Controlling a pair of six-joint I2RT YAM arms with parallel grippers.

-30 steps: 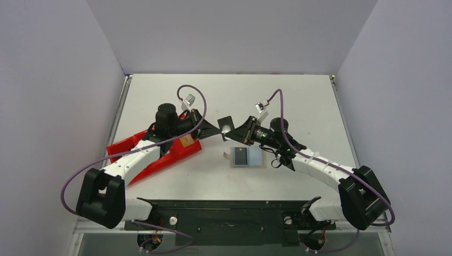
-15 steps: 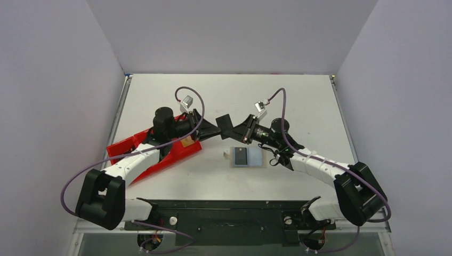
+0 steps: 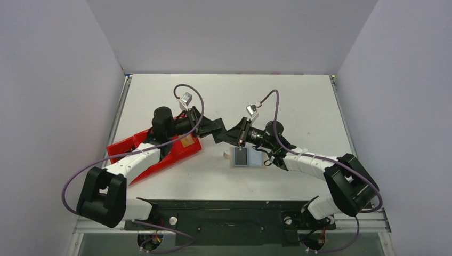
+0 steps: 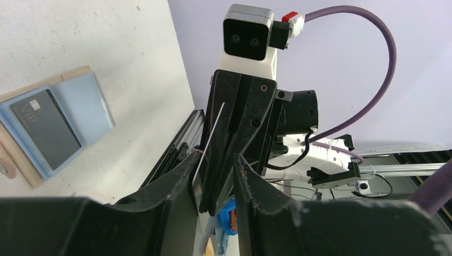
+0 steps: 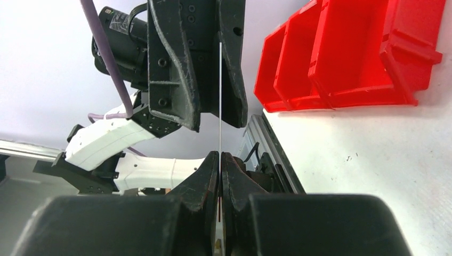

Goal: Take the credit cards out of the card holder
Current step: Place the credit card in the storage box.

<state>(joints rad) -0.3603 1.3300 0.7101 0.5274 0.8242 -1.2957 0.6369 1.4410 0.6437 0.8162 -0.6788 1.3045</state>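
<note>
My right gripper [image 3: 230,136] [image 5: 220,154] is shut on a thin dark card [image 5: 219,96], seen edge-on, held above the table. My left gripper [image 3: 217,129] [image 4: 216,160] is open. Its fingers [image 5: 176,64] straddle that card [image 4: 210,136] and the right fingertips; the card lies against one left finger. The card holder [image 3: 255,158] [image 4: 85,106] lies open and flat on the table below, with a dark card [image 4: 45,128] marked VIP on one half. A tan card [image 3: 186,142] lies in the red tray.
The red three-compartment tray [image 3: 133,154] [image 5: 352,53] sits at the left under my left arm. The black base rail [image 3: 229,213] runs along the near edge. Grey walls stand on three sides.
Both grippers have closed in on each other over the table's middle. The right gripper moved left with its card, which now sits between the left gripper's fingers.
</note>
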